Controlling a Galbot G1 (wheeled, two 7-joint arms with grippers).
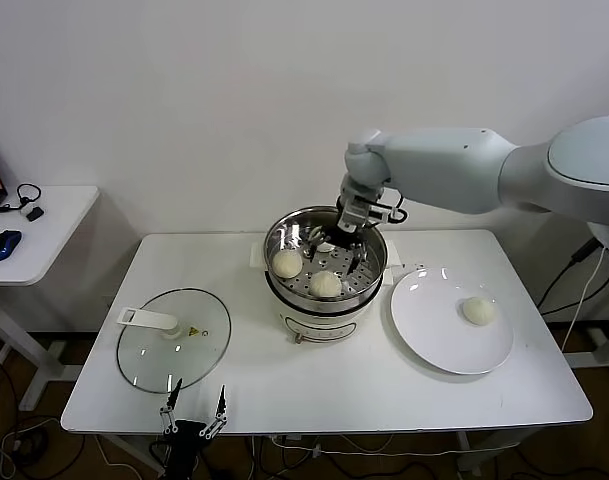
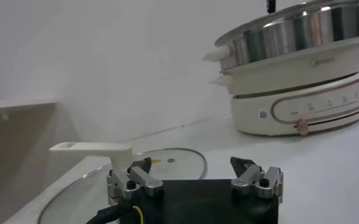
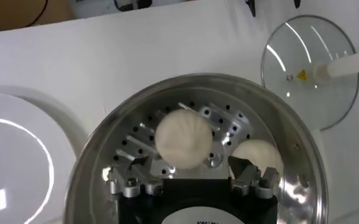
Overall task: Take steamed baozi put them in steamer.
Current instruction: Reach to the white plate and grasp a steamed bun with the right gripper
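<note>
Right pincer (image 3: 191, 176) inside steamer (image 1: 376, 262), jaws apart, no baozi held. Risk: fingertip clips baozi (image 3: 182, 142) on exit. Left pincer (image 2: 194, 176) apart, parked near glass lid (image 1: 174, 340).

A plain white wall (image 1: 184, 90) is seen at the back. A white table (image 1: 284, 390) is set in front of it. A small white side table (image 1: 54, 215) is placed to its left. Dark floor (image 1: 24, 420) and cables (image 1: 574, 290) are seen below.

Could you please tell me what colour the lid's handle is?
White, on the round clear glass lid; the handle shows best in the left wrist view.
</note>
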